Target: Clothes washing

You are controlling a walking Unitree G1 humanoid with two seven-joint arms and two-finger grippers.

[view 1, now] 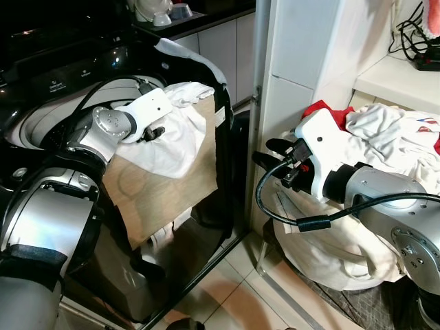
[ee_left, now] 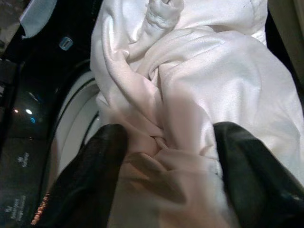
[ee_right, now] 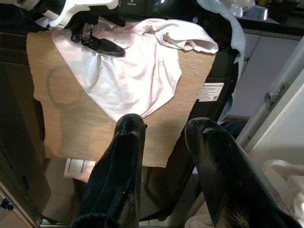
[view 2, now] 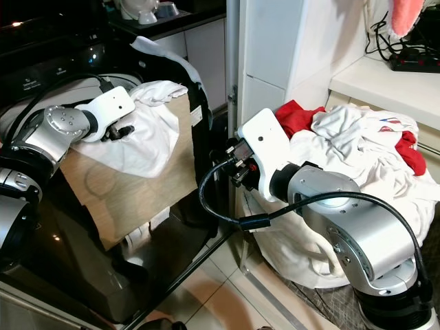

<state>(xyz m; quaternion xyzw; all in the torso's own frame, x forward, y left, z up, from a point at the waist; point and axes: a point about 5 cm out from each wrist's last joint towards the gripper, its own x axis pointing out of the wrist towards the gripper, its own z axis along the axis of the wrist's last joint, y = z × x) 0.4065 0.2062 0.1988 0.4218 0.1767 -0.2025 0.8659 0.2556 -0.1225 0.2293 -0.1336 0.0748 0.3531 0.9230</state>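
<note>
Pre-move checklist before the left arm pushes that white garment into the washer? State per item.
1. Left gripper on the white garment: ok, jaws open around a bunched fold in the left wrist view.
2. Garment free of the wooden board: not ok, most of it lies draped over the board.
3. Washer opening reachable: ok, the pale rim shows just beside the gripper.
4. Drum has room: cannot tell, inside not visible.
5. Right gripper out of the way: ok, open, holding nothing, off to the side near the laundry pile.

Black cables (view 1: 412, 38) on white shelf (view 1: 399, 79); tiled floor (view 1: 234, 289).
</note>
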